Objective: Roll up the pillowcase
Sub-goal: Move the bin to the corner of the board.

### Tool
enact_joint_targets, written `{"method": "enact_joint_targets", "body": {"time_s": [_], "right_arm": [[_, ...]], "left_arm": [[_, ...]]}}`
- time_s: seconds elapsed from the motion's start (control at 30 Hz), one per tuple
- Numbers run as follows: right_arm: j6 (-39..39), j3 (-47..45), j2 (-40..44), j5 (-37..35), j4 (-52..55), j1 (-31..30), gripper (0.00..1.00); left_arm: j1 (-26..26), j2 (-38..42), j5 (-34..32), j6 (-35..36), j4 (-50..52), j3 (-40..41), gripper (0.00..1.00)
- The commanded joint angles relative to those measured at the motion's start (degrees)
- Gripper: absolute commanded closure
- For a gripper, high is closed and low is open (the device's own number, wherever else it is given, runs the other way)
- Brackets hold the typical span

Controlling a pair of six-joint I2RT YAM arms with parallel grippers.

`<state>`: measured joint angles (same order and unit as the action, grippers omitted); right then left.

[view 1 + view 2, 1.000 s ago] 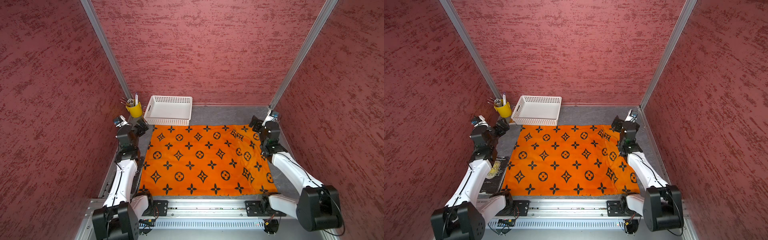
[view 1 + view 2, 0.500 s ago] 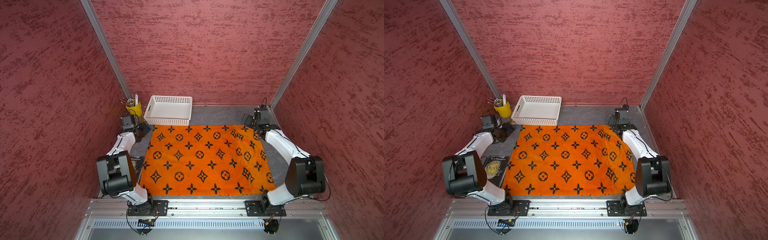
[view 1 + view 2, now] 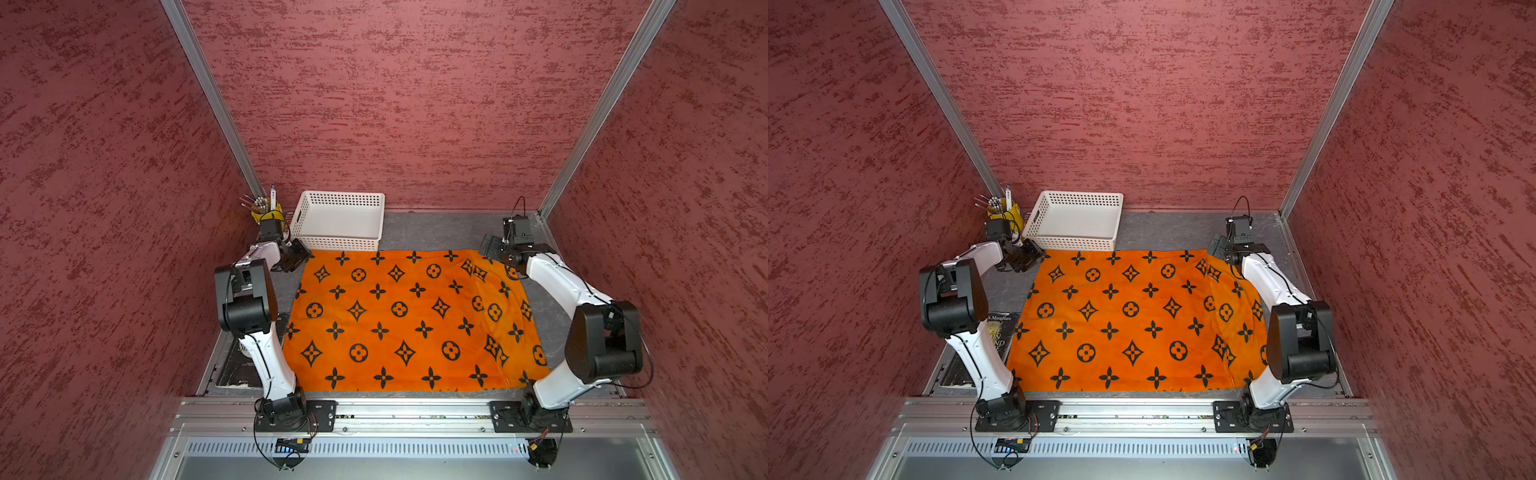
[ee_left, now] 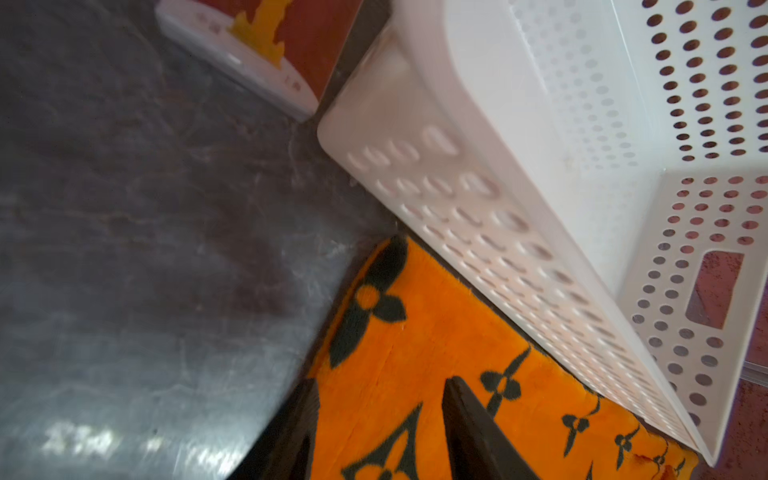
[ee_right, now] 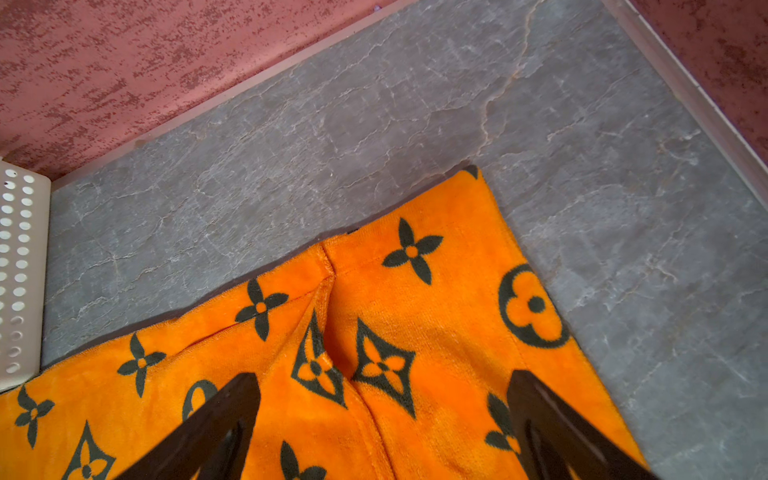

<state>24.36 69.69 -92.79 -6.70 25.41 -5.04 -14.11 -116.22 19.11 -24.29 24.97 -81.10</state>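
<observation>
At the far left corner stood a yellow cup (image 3: 268, 211) of pens, and nearer on the left a dark book (image 3: 999, 332) lay on the grey table (image 3: 436, 232), partly hidden behind the left arm. The left gripper (image 3: 296, 258) was down at the pillowcase's far left corner, just near of the white basket (image 3: 338, 224). In the left wrist view the left gripper (image 4: 380, 386) had its jaws apart by a moderate gap, with flat orange cloth showing between the dark fingers (image 4: 469, 424). Whether the tips touched the cloth could not be told, and nothing looked pinched. The basket stood against the far wall, with its near wall just beside the cloth's far edge. The pillowcase (image 3: 411, 320) (bright orange with black flowers and diamond stars) lay spread flat across the middle of the table between the two arms, its near edge along the metal rail, with a crease running down its right part. The right gripper (image 3: 494, 248) was at the far right corner. In the right wrist view the right gripper (image 5: 384, 376) was spread wide over the pillowcase (image 5: 415, 316), holding nothing, with the crease lying between its fingers (image 5: 224, 411).
</observation>
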Motion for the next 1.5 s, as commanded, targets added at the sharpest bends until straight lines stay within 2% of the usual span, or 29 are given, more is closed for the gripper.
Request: {"method": "enact_joint_targets", "body": {"time_s": [0.0, 0.3, 0.37, 0.43, 0.53, 0.6, 0.7, 0.8, 0.97, 1.13, 1.2, 1.33, 1.47], "right_arm": [[-0.6, 2.4, -0.8, -0.6, 1.8, -0.1, 0.02], [-0.8, 4.9, -3.2, -1.1, 3.0, 0.0, 0.02], [-0.6, 5.4, -4.3, -1.2, 3.4, 0.1, 0.01], [0.1, 6.8, -5.8, -1.4, 5.1, 0.5, 0.01], [1.9, 9.8, -9.4, -1.6, 8.4, 2.0, 0.02], [3.0, 12.5, -12.5, -0.4, 10.3, 3.8, 0.08], [3.4, 16.7, -17.2, 2.8, 12.1, 6.0, 0.21], [3.4, 21.8, -21.9, 3.9, 14.7, 8.1, 0.32], [2.9, 28.3, -28.3, 5.0, 17.2, 10.5, 0.38], [1.7, 36.3, -34.7, 4.9, 21.0, 10.8, 0.39], [1.4, 39.8, -37.2, 4.6, 22.4, 10.8, 0.44], [2.0, 46.8, -42.5, 3.9, 26.9, 11.0, 0.44], [2.3, 48.4, -44.4, 3.1, 27.3, 11.3, 0.45]], "left_arm": [[0.5, -2.7, -1.1, 2.5, 1.5, -3.1, 0.49], [2.2, -7.2, -0.4, 2.3, 1.6, -7.2, 0.49], [2.3, -7.2, -0.5, 2.1, 1.6, -7.3, 0.57], [2.2, -6.8, -0.7, 1.6, 1.6, -6.9, 0.70], [2.2, -6.1, 0.2, 1.6, -0.1, -5.3, 0.84], [1.9, -5.9, 0.2, 1.2, -0.7, -4.9, 0.92], [2.0, -6.1, -0.1, 0.9, -0.3, -5.3, 0.92], [1.9, -6.0, -0.2, 0.5, 0.0, -5.5, 1.00], [1.8, -5.5, -0.6, 0.5, 0.1, -5.0, 1.00], [1.5, -5.2, -0.5, 0.1, 0.2, -4.7, 1.00], [1.3, -5.2, -0.5, -0.1, 0.3, -4.8, 1.00], [1.1, -5.2, -0.4, -0.2, 0.6, -5.0, 1.00], [1.0, -5.2, -0.3, -0.3, 0.8, -5.1, 1.00]]}}
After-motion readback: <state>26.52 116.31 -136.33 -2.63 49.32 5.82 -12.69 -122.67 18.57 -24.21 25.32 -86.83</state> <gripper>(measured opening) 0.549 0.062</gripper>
